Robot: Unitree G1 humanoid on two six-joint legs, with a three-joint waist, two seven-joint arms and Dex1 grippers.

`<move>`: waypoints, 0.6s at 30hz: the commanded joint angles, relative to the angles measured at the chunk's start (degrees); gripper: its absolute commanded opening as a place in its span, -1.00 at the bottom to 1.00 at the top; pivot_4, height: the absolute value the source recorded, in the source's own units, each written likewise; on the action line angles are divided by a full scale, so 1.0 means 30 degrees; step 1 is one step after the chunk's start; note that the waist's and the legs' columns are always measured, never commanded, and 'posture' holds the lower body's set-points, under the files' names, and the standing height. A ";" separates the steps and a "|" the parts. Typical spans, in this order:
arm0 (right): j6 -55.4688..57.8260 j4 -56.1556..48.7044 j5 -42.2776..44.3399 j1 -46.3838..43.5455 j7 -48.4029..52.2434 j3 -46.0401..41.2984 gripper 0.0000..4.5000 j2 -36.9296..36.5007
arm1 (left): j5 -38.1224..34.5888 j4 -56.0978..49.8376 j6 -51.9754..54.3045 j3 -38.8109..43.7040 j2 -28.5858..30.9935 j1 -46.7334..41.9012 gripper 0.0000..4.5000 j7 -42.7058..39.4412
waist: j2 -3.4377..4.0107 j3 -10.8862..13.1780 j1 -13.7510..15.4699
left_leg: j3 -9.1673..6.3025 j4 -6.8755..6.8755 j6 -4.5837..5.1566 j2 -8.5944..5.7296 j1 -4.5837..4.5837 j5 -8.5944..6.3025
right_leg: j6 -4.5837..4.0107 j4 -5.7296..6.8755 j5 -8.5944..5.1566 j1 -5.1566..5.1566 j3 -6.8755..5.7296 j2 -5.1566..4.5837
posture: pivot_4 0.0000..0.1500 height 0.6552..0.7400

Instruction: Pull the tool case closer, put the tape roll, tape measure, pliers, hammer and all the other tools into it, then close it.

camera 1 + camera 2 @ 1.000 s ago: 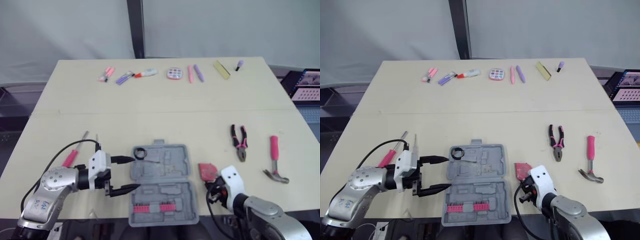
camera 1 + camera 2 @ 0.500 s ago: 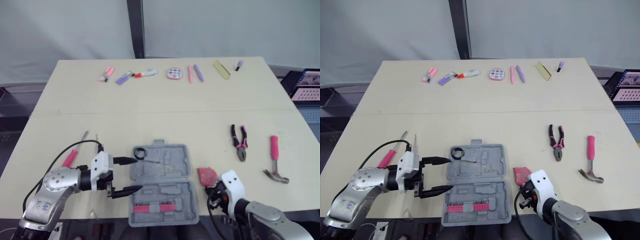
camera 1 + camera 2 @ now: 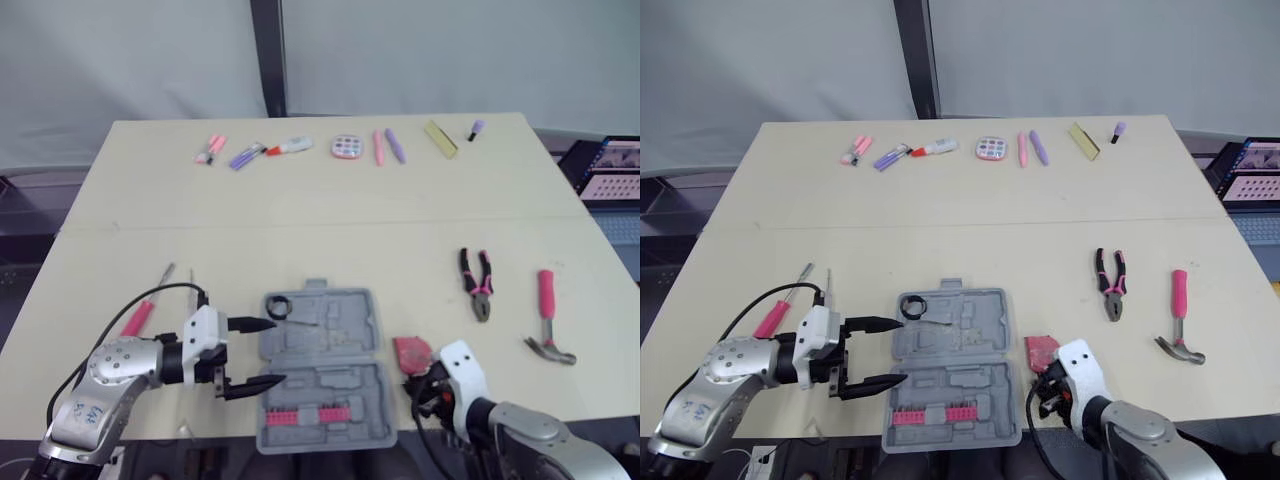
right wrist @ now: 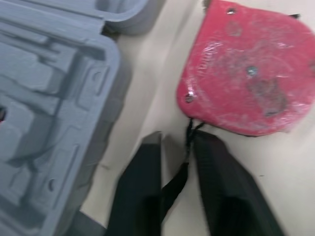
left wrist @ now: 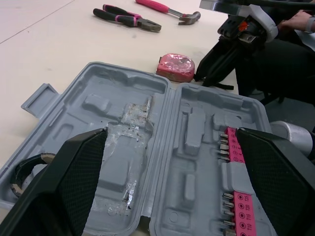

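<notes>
Your right wrist view makes plain what the head views leave unclear: the tape measure's [image 4: 246, 78] strap [image 4: 178, 179] runs between the right gripper's [image 4: 179, 137] fingers, which are opening. Your left gripper [image 3: 275, 351] is spread at the open case's [image 3: 340, 330] edge, with the hinge running away from its fingers and the tape roll [image 3: 279, 306] by one tip. The pliers [image 3: 476, 284] and hammer [image 3: 549, 318] lie well beyond the right fingers.
</notes>
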 commanded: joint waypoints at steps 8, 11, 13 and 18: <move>0.1301 -0.1647 0.1479 0.1725 0.0332 -0.2697 0.98 -0.0994 | -0.0014 -0.0470 -0.0346 -0.0186 -0.0353 -0.0018 1.00 0.0004 | -0.0004 0.0000 0.0435 | 0.0007 0.0012 0.0001 -0.0014 -0.0007 -0.0001 | 0.0000 -0.0037 0.0000 0.0017 0.0008 -0.0012 | 1.00 1.00; 0.1440 -0.1911 0.1947 0.2110 0.0747 -0.3415 0.98 -0.1515 | -0.0044 -0.0504 -0.0403 -0.0173 -0.0374 0.0107 1.00 -0.0039 | 0.0001 0.0003 0.0413 | 0.0011 0.0007 0.0001 -0.0008 -0.0007 0.0000 | 0.0000 -0.0040 0.0000 0.0016 0.0003 -0.0006 | 1.00 1.00; 0.1271 -0.1930 0.2350 0.2190 0.1479 -0.4163 0.98 -0.2283 | -0.0120 -0.0531 -0.0410 -0.0166 -0.0313 0.0158 1.00 -0.0155 | 0.0000 0.0003 0.0395 | 0.0017 0.0006 0.0001 -0.0005 -0.0007 0.0000 | 0.0000 -0.0042 0.0000 0.0015 0.0003 -0.0003 | 1.00 1.00; -0.0999 -0.1080 0.3079 0.2640 0.5445 -0.5506 0.98 -0.5478 | -0.0206 -0.0761 -0.0789 -0.0034 -0.0047 0.0231 1.00 -0.0721 | -0.0005 0.0013 0.0409 | 0.0053 0.0004 0.0003 0.0010 -0.0010 0.0001 | 0.0000 -0.0102 0.0000 0.0043 -0.0006 0.0007 | 1.00 1.00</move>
